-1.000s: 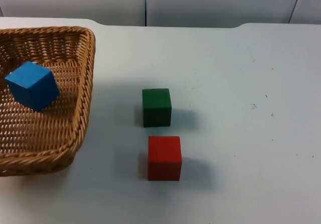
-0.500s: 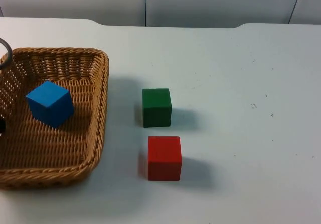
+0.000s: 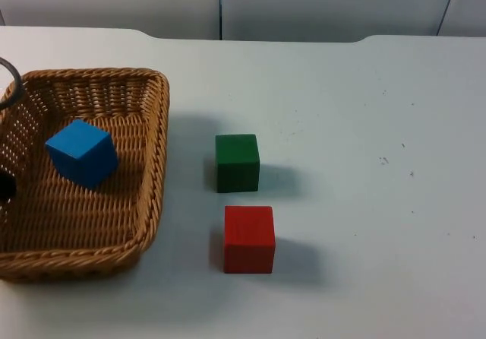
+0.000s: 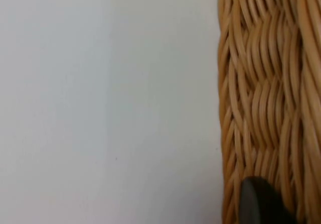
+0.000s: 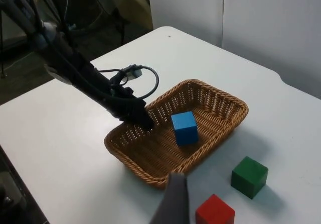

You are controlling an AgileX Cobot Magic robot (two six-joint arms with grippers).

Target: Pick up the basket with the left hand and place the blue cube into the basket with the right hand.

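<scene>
The wicker basket sits at the table's left with the blue cube lying tilted inside it. My left gripper is at the basket's left rim and shut on it. In the right wrist view the left gripper clamps the rim of the basket, close to the blue cube. The left wrist view looks along the basket's woven wall with one black fingertip against it. My right gripper hangs high above the table, well off from the basket.
A green cube and a red cube stand on the table right of the basket, the red one nearer the front. Both cubes, green and red, appear in the right wrist view. White table stretches to the right.
The basket with the blue cube in it has shifted to the right and a little down the picture, carried by my left gripper. The green and red cubes have stayed put.
</scene>
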